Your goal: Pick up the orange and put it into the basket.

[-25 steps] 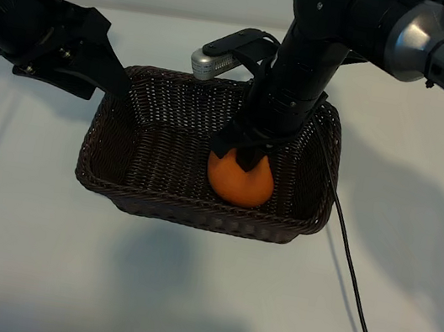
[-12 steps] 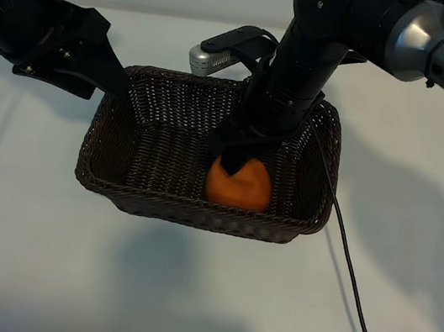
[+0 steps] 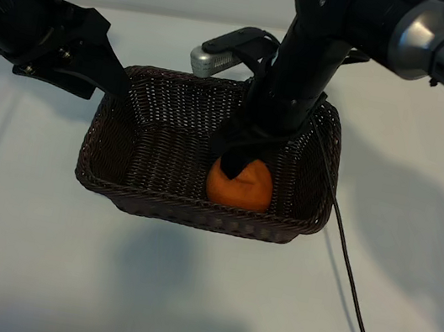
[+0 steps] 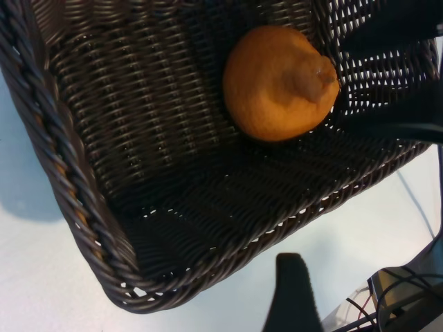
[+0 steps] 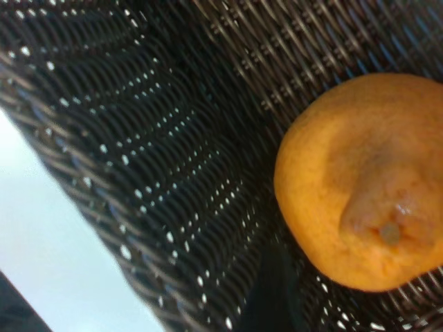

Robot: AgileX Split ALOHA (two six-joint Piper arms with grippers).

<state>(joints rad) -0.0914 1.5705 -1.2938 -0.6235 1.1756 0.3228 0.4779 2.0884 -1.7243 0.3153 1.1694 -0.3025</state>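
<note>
Orange: the orange (image 3: 240, 184) lies on the woven floor of the basket (image 3: 149, 196), in the half toward the tabletop's right edge and close to the basket's near wall; its knobbly nub shows clearly in both wrist views (image 4: 280, 83) (image 5: 363, 183).

Basket: dark brown wicker with a braided rim, standing on the white tabletop (image 3: 35, 263) about midway between its left and right edges, nearer the far edge than the near one.

Right hand: the right hand (image 3: 241, 154) points steeply down into the basket directly over the orange; its fingers stand spread and released, with the fruit resting on the weave beneath them and one dark fingertip (image 5: 273, 294) showing beside it in the right wrist view.

Left hand: the left hand (image 3: 106, 70) hangs over the basket's far left corner, apart from the fruit; its fingers are released and grasp nothing, and one fingertip (image 4: 291, 294) shows outside the basket's rim in the left wrist view.

Cable: a thin black cable (image 3: 353, 299) runs from the right arm past the basket's right wall and across the tabletop toward its near right corner.

Tabletop: plain white, carrying the soft shadows of both arms on either side of the basket.
</note>
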